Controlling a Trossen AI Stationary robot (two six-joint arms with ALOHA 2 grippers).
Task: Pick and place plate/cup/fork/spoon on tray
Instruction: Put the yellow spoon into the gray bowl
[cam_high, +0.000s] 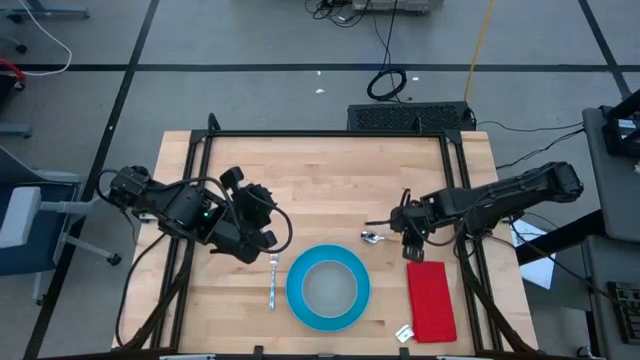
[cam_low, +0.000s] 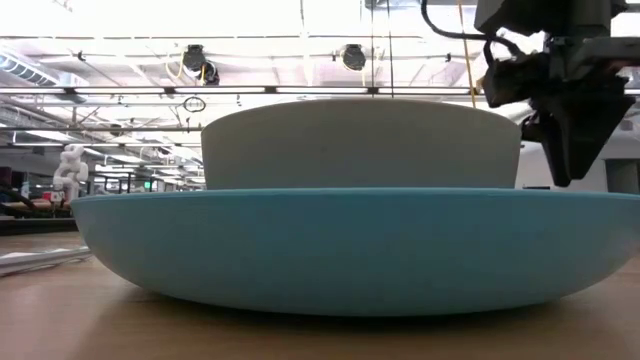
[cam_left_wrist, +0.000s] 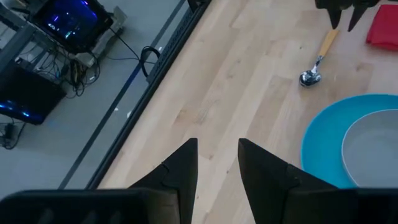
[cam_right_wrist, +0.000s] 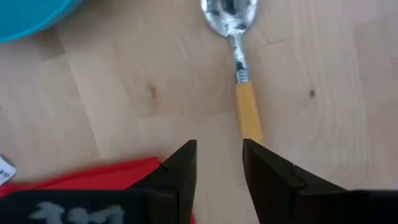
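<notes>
Landmark: plate (cam_high: 328, 288), near table edge, cup (cam_high: 329, 286) sitting inside it. Fork (cam_high: 273, 281) flat just left of plate. Red cloth (cam_high: 430, 300) right of plate. Spoon (cam_right_wrist: 237, 58) beyond plate's right rim. Right gripper (cam_right_wrist: 219, 163) over spoon handle end, fingers parted, gripping nothing. Left gripper (cam_left_wrist: 216, 168) left of plate, beyond fork, fingers apart, empty.

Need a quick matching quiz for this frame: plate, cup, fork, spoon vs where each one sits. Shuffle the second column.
Things:
1. plate
2. cup
3. fork
4. spoon

Places:
A. inside the blue dish
B. on the wood under the right gripper, by the red cloth
C. on the wood between fork and cloth
D. on the wood near the left gripper

Pairs: 1-C, 2-A, 3-D, 4-B
</notes>
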